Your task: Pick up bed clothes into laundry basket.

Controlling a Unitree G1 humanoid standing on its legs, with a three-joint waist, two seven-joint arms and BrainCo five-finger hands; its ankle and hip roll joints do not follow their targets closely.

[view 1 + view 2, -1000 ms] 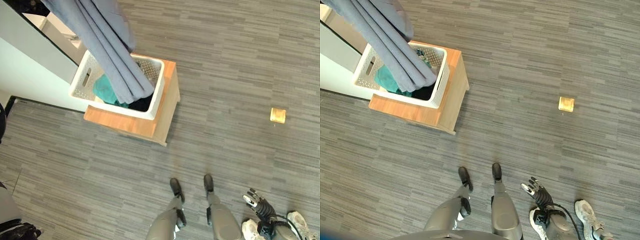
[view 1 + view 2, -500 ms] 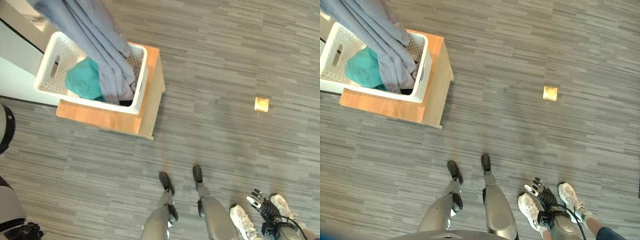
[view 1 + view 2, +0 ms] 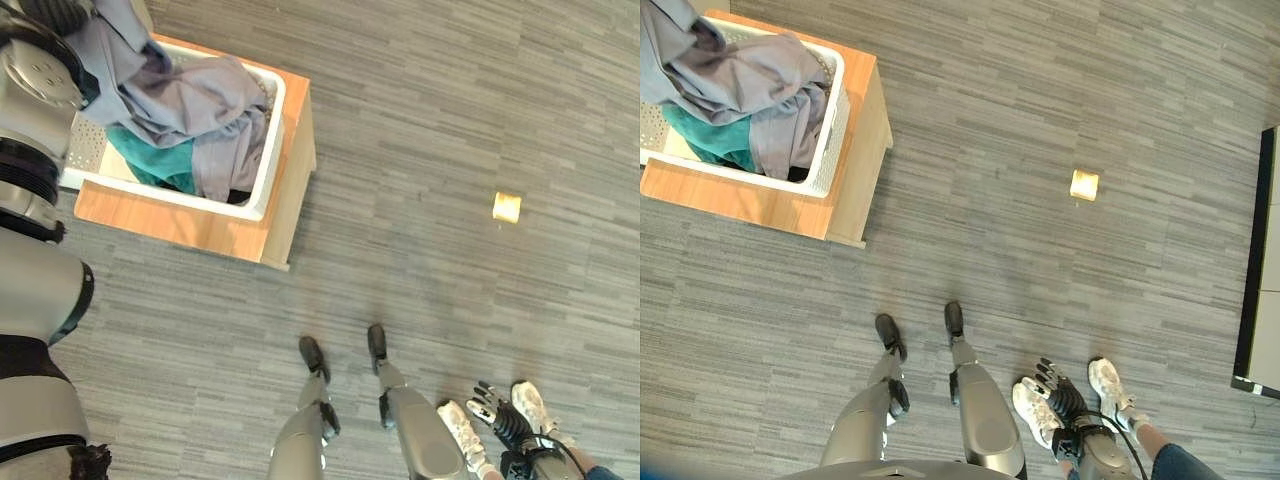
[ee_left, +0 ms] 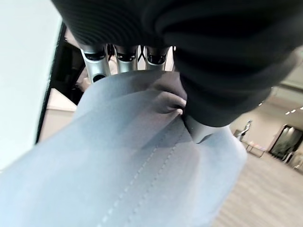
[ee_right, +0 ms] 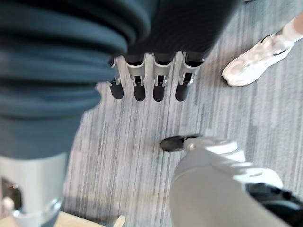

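Note:
A white laundry basket stands on a low wooden stand at the upper left. A grey-blue cloth lies heaped in it over a teal cloth. One end of the grey-blue cloth rises to my left hand, which is above the basket's far corner. In the left wrist view the thumb and fingers pinch a fold of the cloth. My right hand hangs low by my right side, fingers straight, holding nothing.
A small brass-coloured plate lies on the grey striped floor to the right. A person's white shoes stand close beside my right hand. A dark-framed panel runs along the right edge.
The grey-blue cloth, which hung down long into the basket, has sunk into a heap inside it. My left arm has come down into view. The camera has shifted.

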